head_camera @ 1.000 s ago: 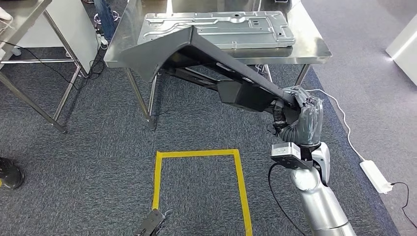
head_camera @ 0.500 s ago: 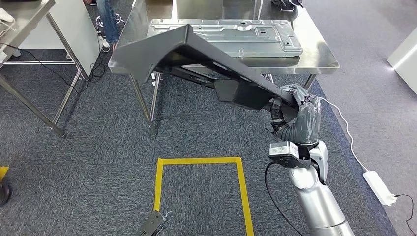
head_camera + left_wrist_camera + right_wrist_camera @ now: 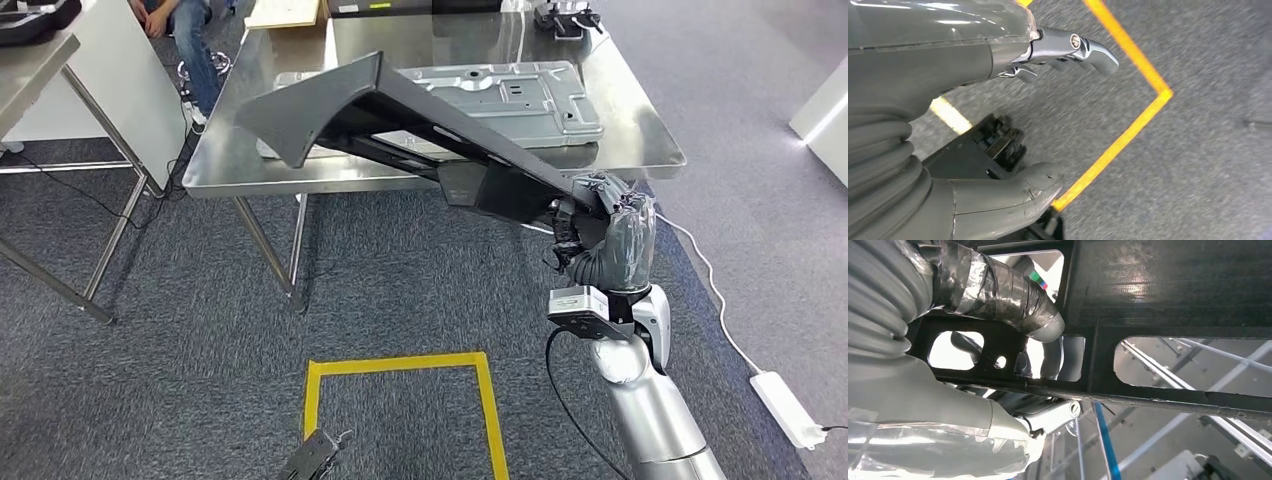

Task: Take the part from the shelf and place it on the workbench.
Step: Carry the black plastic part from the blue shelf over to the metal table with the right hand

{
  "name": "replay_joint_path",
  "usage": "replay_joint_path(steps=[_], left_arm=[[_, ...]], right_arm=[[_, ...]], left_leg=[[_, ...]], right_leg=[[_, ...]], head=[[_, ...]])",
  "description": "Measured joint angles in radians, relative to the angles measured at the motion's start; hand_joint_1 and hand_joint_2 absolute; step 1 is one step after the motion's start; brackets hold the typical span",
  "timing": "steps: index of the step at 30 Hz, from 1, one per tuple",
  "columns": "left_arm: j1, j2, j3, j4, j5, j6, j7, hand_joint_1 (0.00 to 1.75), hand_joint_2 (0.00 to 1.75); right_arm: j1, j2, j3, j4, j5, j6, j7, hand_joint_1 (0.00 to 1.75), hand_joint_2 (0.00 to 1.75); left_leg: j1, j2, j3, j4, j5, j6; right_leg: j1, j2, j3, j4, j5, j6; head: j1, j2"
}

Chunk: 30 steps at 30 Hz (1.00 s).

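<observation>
A long black angled part (image 3: pixel 400 115) hangs in the air, stretching from my right hand up and left over the front edge of the steel workbench (image 3: pixel 640 140). My right hand (image 3: pixel 600 235) grips the part's near end. In the right wrist view its taped thumb (image 3: pixel 998 292) presses on the black frame (image 3: pixel 1168 285) and its fingers curl behind the cut-outs. My left hand (image 3: pixel 308 458) hangs low at the bottom edge, over the carpet. The left wrist view has the left hand (image 3: pixel 998 130) holding nothing, thumb (image 3: pixel 1013 192) and fingers (image 3: pixel 1083 47) apart.
A grey stamped metal plate (image 3: pixel 500 100) lies on the workbench. A yellow tape rectangle (image 3: pixel 400 365) marks the carpet in front of me. A second steel table (image 3: pixel 40 70) stands at the left, a seated person (image 3: pixel 185 30) behind it. A white power strip (image 3: pixel 790 408) and cable lie at the right.
The whole scene has slid down and nearer: I have moved closer to the workbench. The part's far end now reaches further over the bench top. My right hand's grip is unchanged.
</observation>
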Motion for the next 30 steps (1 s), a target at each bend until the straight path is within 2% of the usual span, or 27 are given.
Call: replay_joint_path(steps=[1,2,3,4,6,7,8,10,11,12,13,15,16,17,19,21,22,23,25,26,27,28,30], left_arm=[[0.001,0.002,0.000,0.000,0.002,0.001,0.000,0.00,1.75],[0.002,0.004,0.000,0.000,0.005,0.002,0.000,0.00,1.75],[0.001,0.006,0.000,-0.002,0.009,0.005,0.000,0.00,1.75],[-0.005,0.005,0.000,-0.004,0.013,0.009,0.000,0.00,1.75],[-0.021,0.002,0.000,-0.008,0.021,0.016,-0.001,0.00,1.75],[-0.027,0.000,0.000,-0.008,0.023,0.019,-0.002,0.00,1.75],[-0.029,-0.001,0.000,-0.008,0.026,0.020,-0.002,0.00,1.75],[-0.026,-0.001,0.000,-0.009,0.028,0.022,-0.002,0.00,1.75],[-0.022,-0.001,0.000,-0.009,0.028,0.023,-0.002,0.00,1.75],[-0.018,-0.001,0.000,-0.009,0.029,0.023,-0.002,0.00,1.75],[-0.015,-0.001,0.000,-0.009,0.029,0.024,-0.002,0.00,1.75],[-0.011,-0.003,0.000,-0.009,0.030,0.024,-0.002,0.00,1.75],[-0.010,-0.004,0.000,-0.009,0.030,0.024,-0.002,0.00,1.75],[-0.009,-0.005,0.000,-0.008,0.030,0.025,-0.003,0.00,1.75],[-0.009,-0.005,0.000,-0.008,0.031,0.025,-0.003,0.00,1.75],[-0.009,-0.004,0.000,-0.009,0.030,0.025,-0.003,0.00,1.75],[-0.009,-0.004,0.000,-0.010,0.030,0.026,-0.004,0.00,1.75],[-0.010,-0.004,0.000,-0.010,0.030,0.026,-0.004,0.00,1.75],[-0.010,-0.004,0.000,-0.010,0.030,0.026,-0.005,0.00,1.75],[-0.009,-0.004,0.000,-0.010,0.030,0.026,-0.005,0.00,1.75],[-0.008,-0.004,0.000,-0.010,0.030,0.026,-0.005,0.00,1.75],[-0.007,-0.004,0.000,-0.010,0.030,0.026,-0.005,0.00,1.75],[-0.007,-0.004,0.000,-0.010,0.030,0.026,-0.005,0.00,1.75]], right_arm=[[0.000,0.001,0.001,0.001,0.000,0.000,0.000,1.75,1.75],[0.001,0.003,0.002,0.002,0.000,0.000,0.000,1.75,1.75],[-0.002,0.005,0.004,-0.001,0.000,0.000,0.001,1.75,1.75],[-0.007,0.006,0.005,-0.006,0.000,0.000,0.001,1.75,1.75],[-0.019,0.007,0.006,-0.022,0.001,-0.002,0.000,1.75,1.75],[-0.024,0.007,0.006,-0.027,0.000,-0.004,0.000,1.75,1.75],[-0.024,0.007,0.005,-0.029,0.000,-0.005,0.000,1.75,1.75],[-0.015,0.007,0.005,-0.030,-0.001,-0.006,0.000,1.75,1.75],[-0.008,0.007,0.005,-0.029,-0.001,-0.006,0.000,1.75,1.75],[-0.002,0.007,0.005,-0.028,-0.002,-0.006,0.000,1.75,1.75],[0.001,0.007,0.005,-0.027,-0.001,-0.006,0.000,1.75,1.75],[0.004,0.006,0.005,-0.027,-0.001,-0.007,0.000,1.75,1.75],[0.005,0.006,0.005,-0.026,-0.002,-0.007,0.000,1.75,1.75],[0.006,0.006,0.005,-0.025,-0.002,-0.007,0.000,1.75,1.75],[0.008,0.006,0.005,-0.024,-0.002,-0.008,0.000,1.75,1.75],[0.008,0.006,0.005,-0.024,-0.002,-0.009,0.000,1.75,1.75],[0.007,0.005,0.005,-0.024,-0.002,-0.009,0.000,1.75,1.75],[0.007,0.006,0.005,-0.024,-0.002,-0.009,0.000,1.75,1.75],[0.008,0.006,0.005,-0.024,-0.002,-0.009,0.000,1.75,1.75],[0.009,0.006,0.005,-0.024,-0.002,-0.009,0.000,1.75,1.75],[0.011,0.006,0.005,-0.024,-0.002,-0.009,0.000,1.75,1.75],[0.012,0.006,0.005,-0.023,-0.002,-0.009,0.000,1.75,1.75],[0.012,0.006,0.005,-0.023,-0.002,-0.009,0.000,1.75,1.75]], left_leg=[[-0.010,-0.011,0.000,-0.038,0.076,0.011],[-0.021,-0.023,0.005,-0.062,0.132,0.019],[-0.028,-0.033,0.010,-0.066,0.145,0.021],[-0.028,-0.036,0.020,-0.077,0.144,0.021],[-0.017,-0.034,0.037,-0.093,0.147,0.020],[-0.011,-0.032,0.043,-0.100,0.147,0.022],[-0.008,-0.029,0.046,-0.102,0.146,0.024],[-0.006,-0.026,0.049,-0.102,0.136,0.027],[-0.007,-0.025,0.050,-0.100,0.131,0.028],[-0.007,-0.025,0.051,-0.097,0.125,0.027],[-0.007,-0.025,0.054,-0.094,0.118,0.026],[-0.008,-0.027,0.063,-0.087,0.105,0.022],[-0.009,-0.027,0.066,-0.085,0.100,0.020],[-0.009,-0.027,0.067,-0.084,0.097,0.017],[-0.008,-0.028,0.067,-0.085,0.097,0.010],[-0.011,-0.026,0.064,-0.081,0.088,0.000],[-0.011,-0.022,0.055,-0.059,0.074,-0.008],[-0.008,-0.017,0.037,-0.020,0.054,-0.016],[0.004,-0.008,-0.030,0.110,0.006,-0.031],[0.011,-0.005,-0.062,0.164,-0.005,-0.037],[0.016,-0.002,-0.082,0.189,0.000,-0.042],[0.020,0.001,-0.079,0.172,0.027,-0.046],[0.025,0.003,-0.026,0.050,0.103,-0.046]], right_leg=[[0.001,0.005,0.018,-0.003,-0.013,0.004],[0.001,0.010,0.031,-0.006,-0.025,0.008],[0.004,0.016,0.044,-0.010,-0.038,0.010],[0.007,0.018,0.055,-0.017,-0.050,0.011],[0.012,0.014,0.064,-0.010,-0.070,0.013],[0.012,0.007,0.050,0.018,-0.088,0.018],[0.009,-0.001,0.020,0.066,-0.112,0.023],[0.002,-0.008,-0.072,0.191,-0.163,0.033],[0.000,-0.009,-0.114,0.235,-0.165,0.035],[-0.002,-0.009,-0.143,0.249,-0.145,0.036],[-0.002,-0.009,-0.154,0.226,-0.101,0.034],[0.003,-0.009,-0.140,0.113,0.007,0.023],[0.006,-0.009,-0.129,0.065,0.043,0.018],[0.009,-0.009,-0.121,0.034,0.061,0.013],[0.011,-0.009,-0.118,0.020,0.062,0.010],[0.002,-0.011,-0.107,0.005,0.064,0.006],[-0.003,-0.013,-0.098,-0.003,0.065,0.003],[-0.007,-0.015,-0.090,-0.009,0.066,-0.001],[-0.007,-0.017,-0.080,-0.012,0.060,-0.006],[-0.008,-0.018,-0.077,-0.011,0.056,-0.006],[-0.008,-0.018,-0.072,-0.010,0.051,-0.004],[-0.009,-0.017,-0.066,-0.008,0.045,-0.002],[-0.011,-0.017,-0.051,-0.004,0.028,0.005]], head=[[0.000,0.000],[0.000,0.000],[0.000,0.000],[-0.002,0.000],[-0.001,0.000],[-0.001,0.000],[0.000,0.000],[0.001,0.000],[0.001,0.000],[0.001,0.000],[0.001,0.000],[0.001,0.000],[0.001,0.000],[0.001,0.000],[0.001,0.000],[0.000,0.000],[-0.001,0.000],[-0.003,0.000],[-0.005,0.000],[-0.005,0.000],[-0.005,0.000],[-0.005,0.000],[-0.005,0.000]])
